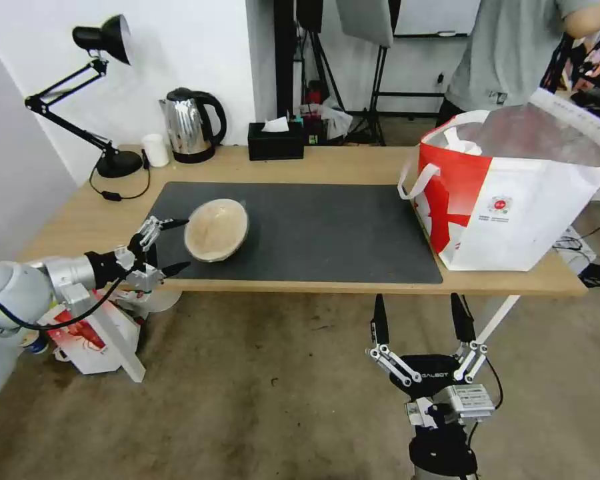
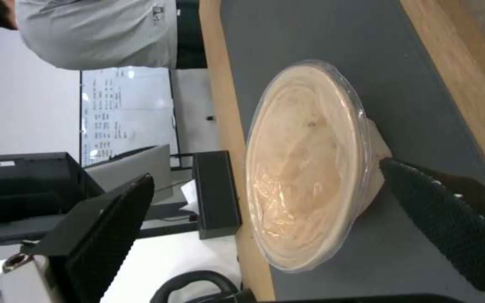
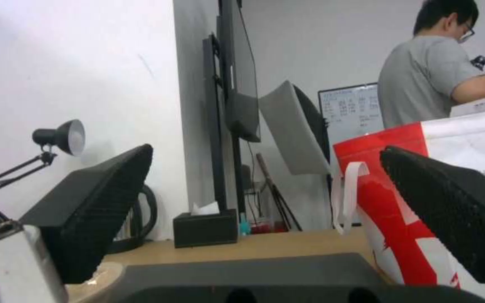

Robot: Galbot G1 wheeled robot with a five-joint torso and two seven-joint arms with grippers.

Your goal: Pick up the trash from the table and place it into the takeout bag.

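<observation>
A round tan lidded bowl (image 1: 217, 230) lies on the dark grey mat (image 1: 327, 227) at the table's (image 1: 353, 160) left side, tipped so its clear lid faces my left gripper (image 1: 180, 245). That gripper is open, level with the bowl, its fingertips reaching the bowl's near rim. In the left wrist view the bowl (image 2: 304, 168) sits between the spread fingers (image 2: 450, 214), one tip close to its underside. The takeout bag (image 1: 513, 193) stands open at the table's right end. My right gripper (image 1: 418, 313) hangs open below the table's front edge, holding nothing, with the bag (image 3: 388, 210) ahead of it.
Along the back edge stand a black desk lamp (image 1: 107, 40), a steel kettle (image 1: 192, 127), a small white cup (image 1: 156, 150) and a black tissue box (image 1: 275, 141). A red-and-white carton (image 1: 87, 337) sits on the floor under my left arm. A person stands behind the bag.
</observation>
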